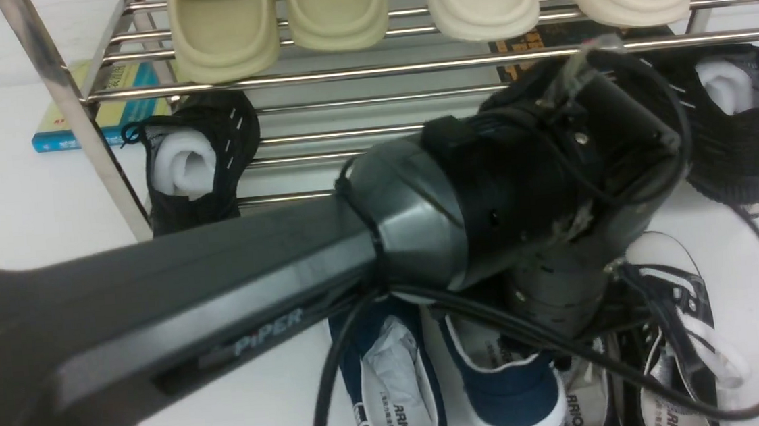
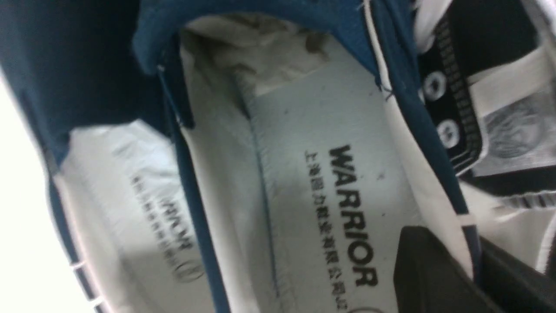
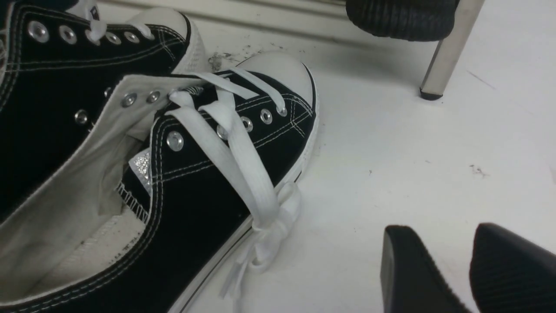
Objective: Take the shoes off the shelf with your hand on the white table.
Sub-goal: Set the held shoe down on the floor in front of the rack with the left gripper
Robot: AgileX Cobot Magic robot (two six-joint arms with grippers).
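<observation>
Two navy shoes are in front of the chrome shelf [image 1: 341,74]: one [image 1: 393,381] with paper stuffing lies on the white table, the other [image 1: 511,385] is held above the table to its right. My left arm [image 1: 421,223] reaches across and down onto the right shoe [image 2: 330,130]. My left gripper [image 2: 471,256] is shut on that shoe's side wall, one finger [image 2: 421,261] inside on the WARRIOR insole and the other outside. My right gripper [image 3: 441,230] is open over bare table, holding nothing.
Black-and-white lace-up sneakers [image 1: 673,325] [image 3: 195,174] lie just right of the navy pair. Black knit sneakers [image 1: 203,162] [image 1: 731,124] sit on the lower tier, pale slippers [image 1: 222,22] on the upper. A book [image 1: 110,105] lies behind. A shelf leg [image 3: 447,48] stands nearby.
</observation>
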